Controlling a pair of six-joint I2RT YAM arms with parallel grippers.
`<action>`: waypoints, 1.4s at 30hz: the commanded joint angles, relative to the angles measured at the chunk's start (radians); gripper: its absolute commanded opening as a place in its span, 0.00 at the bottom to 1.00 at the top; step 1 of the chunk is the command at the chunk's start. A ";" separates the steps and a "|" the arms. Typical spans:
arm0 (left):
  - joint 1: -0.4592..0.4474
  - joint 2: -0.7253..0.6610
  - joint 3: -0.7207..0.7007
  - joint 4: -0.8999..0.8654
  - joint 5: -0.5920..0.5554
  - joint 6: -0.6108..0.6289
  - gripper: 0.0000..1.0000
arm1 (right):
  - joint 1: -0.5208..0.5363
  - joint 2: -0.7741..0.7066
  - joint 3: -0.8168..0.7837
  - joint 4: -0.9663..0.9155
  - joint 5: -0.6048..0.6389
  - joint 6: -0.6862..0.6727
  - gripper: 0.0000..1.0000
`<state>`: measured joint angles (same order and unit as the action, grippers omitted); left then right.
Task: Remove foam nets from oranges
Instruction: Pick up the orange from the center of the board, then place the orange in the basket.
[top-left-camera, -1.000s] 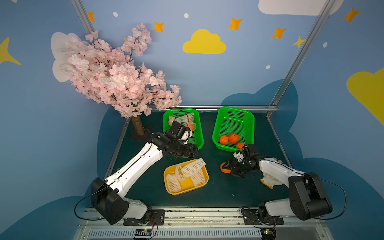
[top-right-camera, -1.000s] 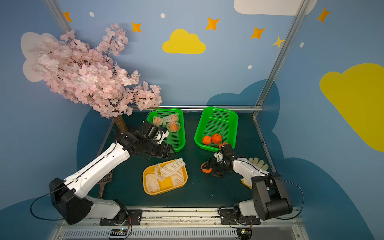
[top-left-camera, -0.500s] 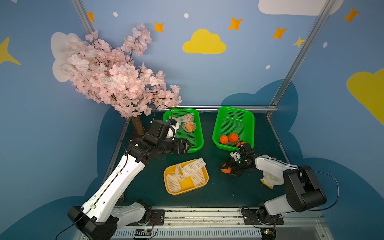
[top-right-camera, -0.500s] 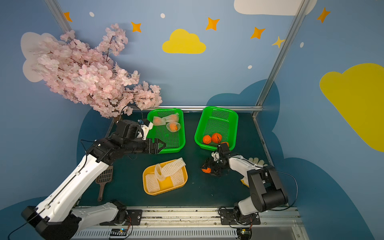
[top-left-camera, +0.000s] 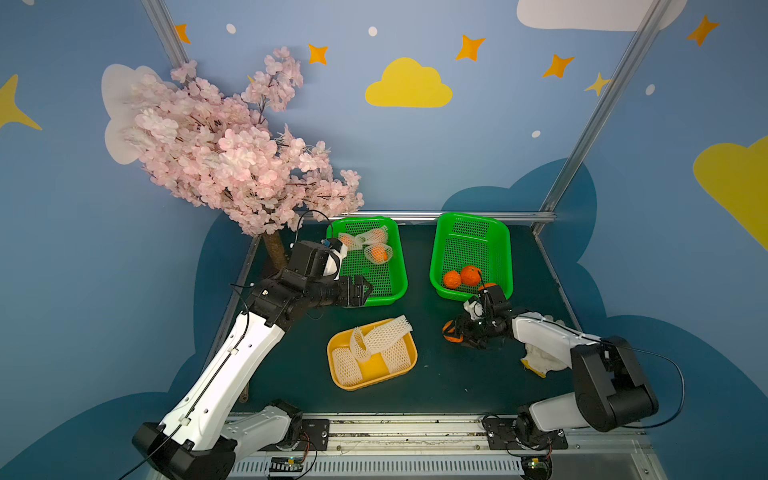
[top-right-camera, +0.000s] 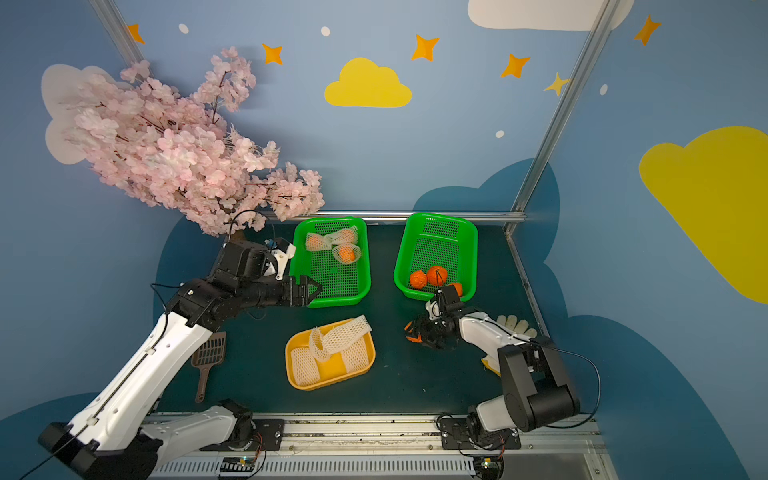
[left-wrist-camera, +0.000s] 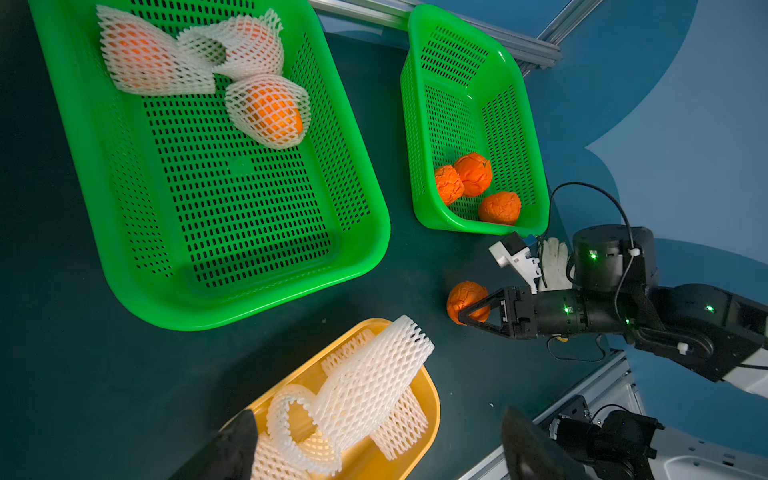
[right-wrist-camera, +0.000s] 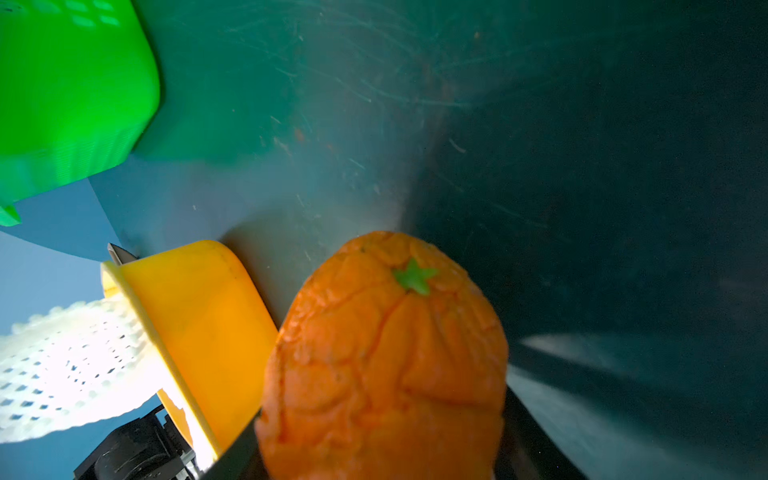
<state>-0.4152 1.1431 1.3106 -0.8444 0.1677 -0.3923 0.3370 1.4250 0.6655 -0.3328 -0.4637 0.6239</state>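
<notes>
The left gripper (top-left-camera: 368, 286) hangs in the air by the near edge of the left green basket (top-left-camera: 402, 270), its fingers spread wide with nothing between them. Far back in that basket lie three netted oranges (left-wrist-camera: 268, 112), huddled together, the fruit showing orange through the white mesh. Over on the other side, the right gripper (left-wrist-camera: 467, 307) lies low over the dark table mat (top-left-camera: 457, 382), and its jaws are pressed against a bare orange (right-wrist-camera: 382, 353), one on each side; the fruit sits on the mat, just in front of the right green basket (top-left-camera: 436, 257). That basket holds three more peeled-free oranges (left-wrist-camera: 473, 174), bunched at its near end. Between the two arms sits the yellow tray (top-left-camera: 332, 353), piled with empty foam nets (top-left-camera: 380, 338), one of them arching up over the rim. A white glove (top-right-camera: 515, 322) lies under the right arm, a brown scoop (top-right-camera: 210, 353) lies beneath the left, and a pink blossom tree (top-left-camera: 232, 158) stands in the far left corner.
</notes>
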 joint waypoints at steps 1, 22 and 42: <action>0.011 -0.010 -0.014 0.016 0.018 0.015 0.91 | 0.011 -0.057 -0.038 -0.023 0.014 -0.013 0.40; 0.035 0.012 -0.021 0.140 0.048 0.086 0.93 | -0.042 -0.502 0.100 -0.370 -0.038 0.017 0.40; 0.058 0.136 0.002 0.219 0.113 0.099 0.96 | -0.435 0.482 1.046 -0.557 -0.046 -0.270 0.41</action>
<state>-0.3634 1.2476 1.2976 -0.6537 0.2405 -0.2848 -0.0994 1.8141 1.6188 -0.7925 -0.5278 0.4160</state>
